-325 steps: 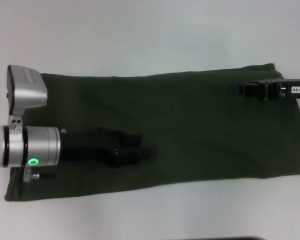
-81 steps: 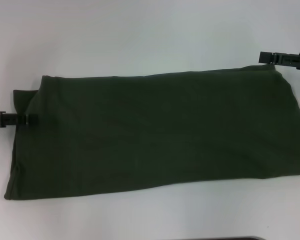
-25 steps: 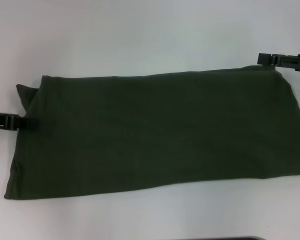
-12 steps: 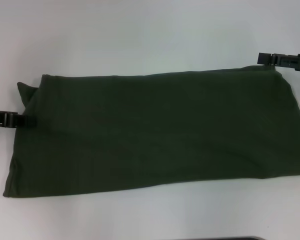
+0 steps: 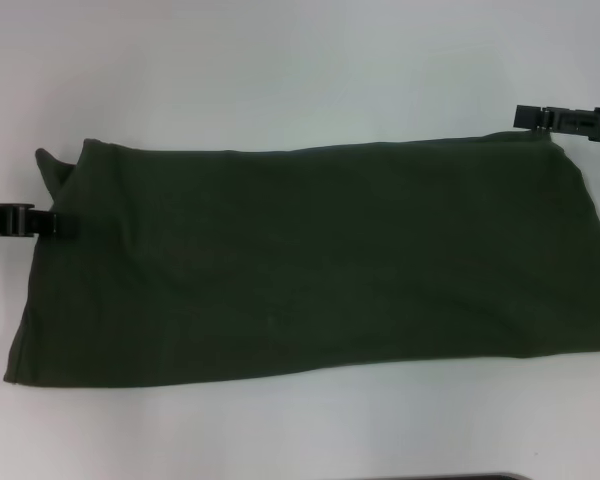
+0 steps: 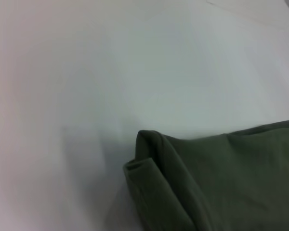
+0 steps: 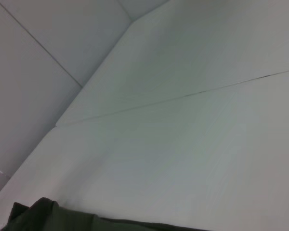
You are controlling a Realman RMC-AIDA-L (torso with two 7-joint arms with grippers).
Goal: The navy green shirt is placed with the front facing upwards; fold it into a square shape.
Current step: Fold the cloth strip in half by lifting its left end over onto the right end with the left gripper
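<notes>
The navy green shirt (image 5: 320,260) lies on the white table as a long dark green band, plain side up, no lettering showing. My left gripper (image 5: 68,226) reaches in from the left and is shut on the shirt's left edge, where the far left corner (image 5: 48,160) stands up a little. The left wrist view shows that raised, doubled corner (image 6: 154,168). My right gripper (image 5: 520,117) hovers just beyond the shirt's far right corner. A small bit of the shirt (image 7: 43,216) shows at the edge of the right wrist view.
The white table (image 5: 280,70) extends around the shirt on all sides. A seam line (image 7: 192,94) crosses the table surface beyond the shirt. A dark edge (image 5: 440,477) shows at the near side of the head view.
My left gripper has moved farther away along the left edge, and the shirt's left edge and far left corner have risen and shifted with it. The right gripper has moved aside and opened.
</notes>
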